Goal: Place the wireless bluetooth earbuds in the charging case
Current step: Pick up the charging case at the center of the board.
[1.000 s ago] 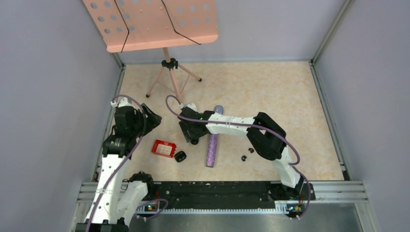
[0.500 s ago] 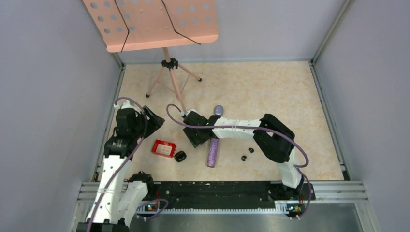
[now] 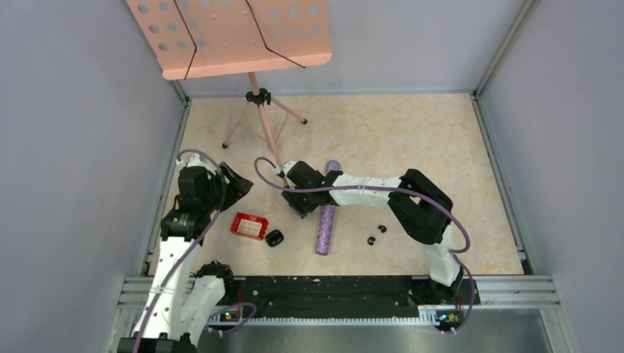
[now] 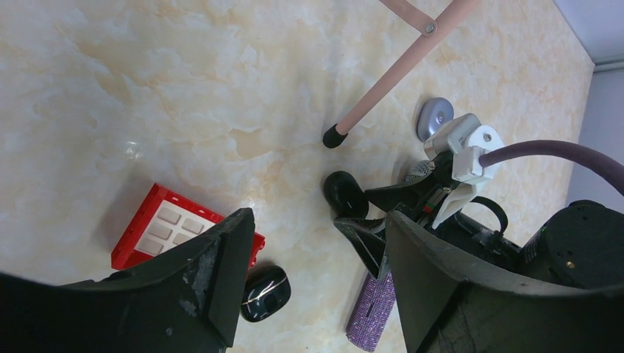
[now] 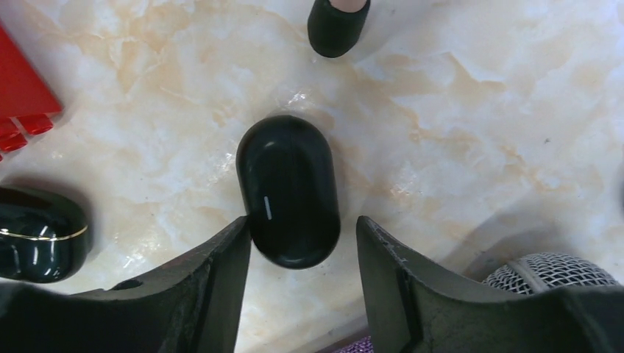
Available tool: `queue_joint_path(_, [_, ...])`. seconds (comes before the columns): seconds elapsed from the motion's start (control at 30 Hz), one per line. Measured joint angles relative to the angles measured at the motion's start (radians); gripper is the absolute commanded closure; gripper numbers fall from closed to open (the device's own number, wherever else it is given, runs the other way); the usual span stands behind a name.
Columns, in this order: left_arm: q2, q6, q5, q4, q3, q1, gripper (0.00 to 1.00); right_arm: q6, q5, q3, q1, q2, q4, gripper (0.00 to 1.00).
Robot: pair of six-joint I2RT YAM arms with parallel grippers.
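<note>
Two tiny black earbuds point(image 3: 371, 240) point(image 3: 382, 229) lie on the table right of the purple microphone; no pale purple earbuds show. A closed matte black oval case point(image 5: 288, 191) lies flat, also seen in the left wrist view point(image 4: 346, 195). My right gripper point(image 5: 303, 224) point(image 3: 300, 206) is open, its fingertips on either side of that case's near end. A glossy black case with a gold line point(image 3: 274, 237) point(image 4: 265, 294) point(image 5: 37, 234) lies beside the red box. A lavender case point(image 3: 332, 166) point(image 4: 435, 116) lies farther back. My left gripper point(image 4: 316, 220) point(image 3: 237, 182) is open and empty above the table.
A red box point(image 3: 249, 226) point(image 4: 176, 224) lies left of the glossy case. A purple glitter microphone point(image 3: 324, 228) point(image 4: 375, 309) lies right of my right gripper. A pink music stand point(image 3: 254, 95) stands at the back, one foot point(image 5: 337, 22) just beyond the matte case.
My right gripper has shifted a little to the right and now covers the matte black case in the top view. The left arm has barely moved.
</note>
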Motion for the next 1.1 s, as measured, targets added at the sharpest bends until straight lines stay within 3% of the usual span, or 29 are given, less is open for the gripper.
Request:
queue_joint_path(0.17, [0.0, 0.0, 0.004, 0.009, -0.002, 0.0, 0.29, -0.039, -0.024, 0.0, -0.01, 0.0, 0.001, 0.52])
queue_joint_path(0.37, [0.0, 0.0, 0.018, 0.023, -0.018, 0.0, 0.29, -0.071, -0.06, 0.0, -0.012, 0.0, 0.0, 0.76])
queue_joint_path(0.43, [0.002, 0.0, 0.028, 0.043, -0.033, 0.0, 0.29, -0.097, -0.07, -0.005, -0.014, -0.002, 0.007, 0.89])
queue_joint_path(0.6, [0.043, 0.023, 0.095, 0.117, -0.072, 0.0, 0.29, -0.242, -0.074, -0.096, -0.014, -0.077, 0.04, 0.99])
queue_joint_path(0.77, [0.116, 0.091, 0.247, 0.215, -0.073, 0.0, 0.29, -0.412, -0.057, -0.206, -0.016, -0.275, 0.068, 1.0])
queue_joint_path(0.93, [0.159, 0.121, 0.475, 0.381, -0.066, -0.017, 0.3, -0.588, -0.048, -0.29, -0.022, -0.599, 0.136, 1.0])
queue_joint_path(1.1, [0.207, 0.211, 0.59, 0.502, 0.056, -0.156, 0.33, -0.761, -0.012, -0.343, -0.023, -0.853, 0.236, 1.0])
